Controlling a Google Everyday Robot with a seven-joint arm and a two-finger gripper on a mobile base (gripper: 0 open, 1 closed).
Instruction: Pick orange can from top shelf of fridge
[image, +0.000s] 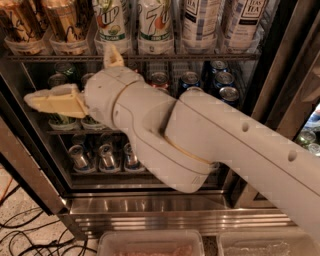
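White arm (210, 140) (tan end effector (70, 80) leftward)

Close view looking slightly down into the fridge (165, 214), gripper (70, 79) upper left.
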